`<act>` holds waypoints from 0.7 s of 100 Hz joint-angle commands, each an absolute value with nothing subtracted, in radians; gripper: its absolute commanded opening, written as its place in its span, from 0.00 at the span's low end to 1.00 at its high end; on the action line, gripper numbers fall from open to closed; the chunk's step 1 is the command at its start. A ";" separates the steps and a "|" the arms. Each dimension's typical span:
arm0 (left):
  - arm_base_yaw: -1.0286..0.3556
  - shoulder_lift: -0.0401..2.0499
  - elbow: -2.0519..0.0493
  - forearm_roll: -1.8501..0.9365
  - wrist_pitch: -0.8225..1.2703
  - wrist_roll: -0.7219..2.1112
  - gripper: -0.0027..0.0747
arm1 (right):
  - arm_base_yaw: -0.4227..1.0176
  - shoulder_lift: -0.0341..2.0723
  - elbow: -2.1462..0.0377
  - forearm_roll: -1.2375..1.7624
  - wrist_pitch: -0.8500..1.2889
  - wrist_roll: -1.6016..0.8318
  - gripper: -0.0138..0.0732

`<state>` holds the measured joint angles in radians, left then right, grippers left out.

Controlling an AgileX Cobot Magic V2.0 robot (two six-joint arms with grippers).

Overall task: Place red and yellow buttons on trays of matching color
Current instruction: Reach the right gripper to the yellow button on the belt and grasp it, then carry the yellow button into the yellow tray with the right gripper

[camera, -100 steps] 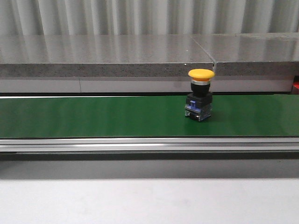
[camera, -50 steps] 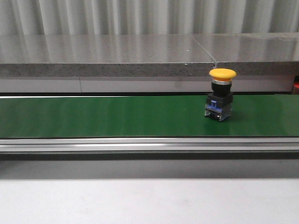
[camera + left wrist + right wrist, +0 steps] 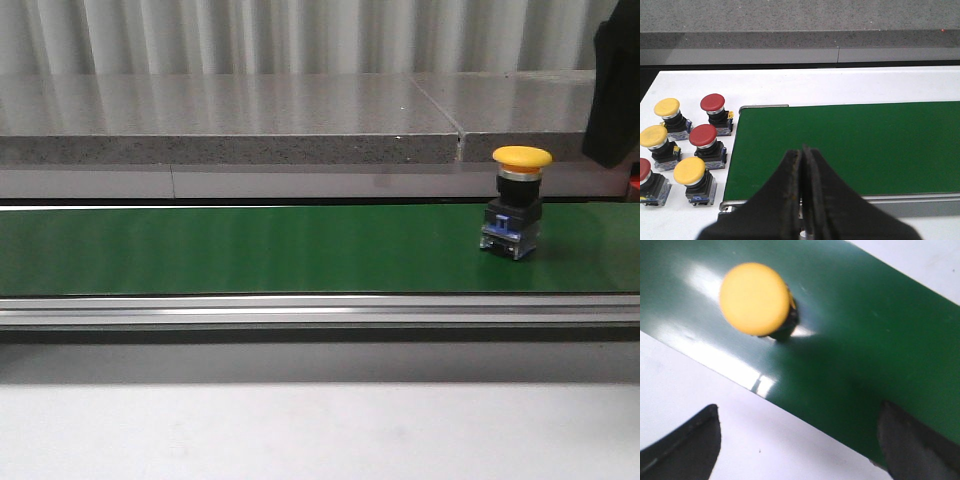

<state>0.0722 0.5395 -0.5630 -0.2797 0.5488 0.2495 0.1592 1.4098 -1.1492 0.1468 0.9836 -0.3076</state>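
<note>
Green belt (image 3: pixel 250 248) runs across the white table (image 3: pixel 300 430), grey ledge behind; yellow button (image 3: pixel 516 205) stands upright on it toward the right end. Right hand (image 3: pixel 795 440) is spread wide above that button, holding nothing. Left hand (image 3: pixel 801 200) is clenched empty over the belt's other end, spare red and yellow buttons (image 3: pixel 687 145) clustered just beside the belt.
</note>
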 commanded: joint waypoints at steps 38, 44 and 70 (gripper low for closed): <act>0.067 0.540 -0.589 -0.299 0.478 0.252 0.01 | 0.186 1.508 -1.174 0.158 0.783 -0.336 0.88; 0.067 0.540 -0.589 -0.299 0.478 0.252 0.01 | 0.186 1.519 -1.174 0.158 0.766 -0.336 0.87; 0.067 0.540 -0.589 -0.299 0.478 0.252 0.01 | 0.186 1.541 -1.174 0.127 0.770 -0.336 0.48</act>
